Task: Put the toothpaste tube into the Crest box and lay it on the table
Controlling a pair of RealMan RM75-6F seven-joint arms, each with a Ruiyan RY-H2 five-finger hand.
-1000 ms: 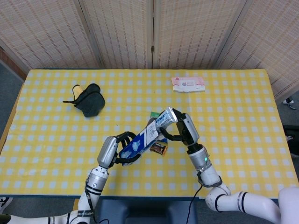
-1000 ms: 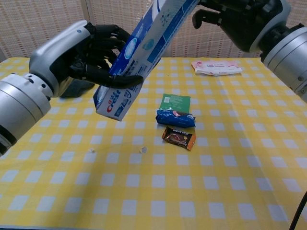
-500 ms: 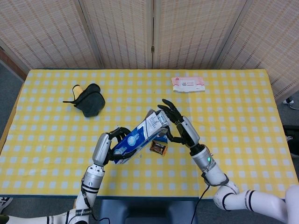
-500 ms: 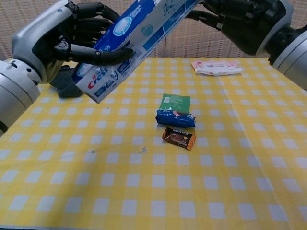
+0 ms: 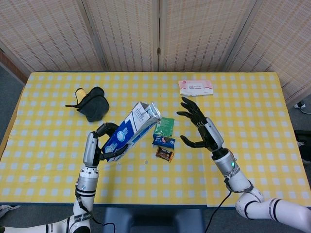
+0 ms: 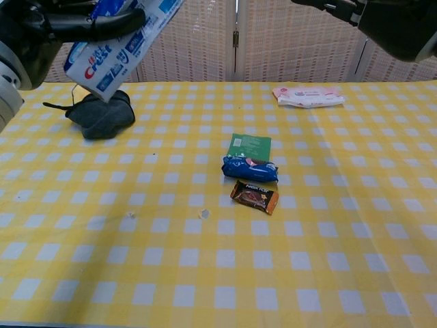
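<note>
My left hand (image 5: 101,143) grips the lower end of the blue and white Crest box (image 5: 130,132), held tilted above the table with its open flap end up and to the right. The chest view shows the box (image 6: 119,42) at the top left in the same left hand (image 6: 48,24). No toothpaste tube shows outside the box; whether it is inside I cannot tell. My right hand (image 5: 200,129) is off the box, to its right, fingers spread and holding nothing. The chest view catches only the edge of the right hand (image 6: 372,15).
On the yellow checked table (image 5: 252,111) lie a green packet (image 5: 165,126), a blue snack pack (image 5: 164,141) and a brown candy bar (image 5: 164,154) near the middle. A dark pouch (image 5: 92,104) sits at the left, a pink wipes pack (image 5: 195,87) at the far right.
My right hand let go of the box's upper end and drew away to the right, fingers spreading. My left hand carried the box leftward.
</note>
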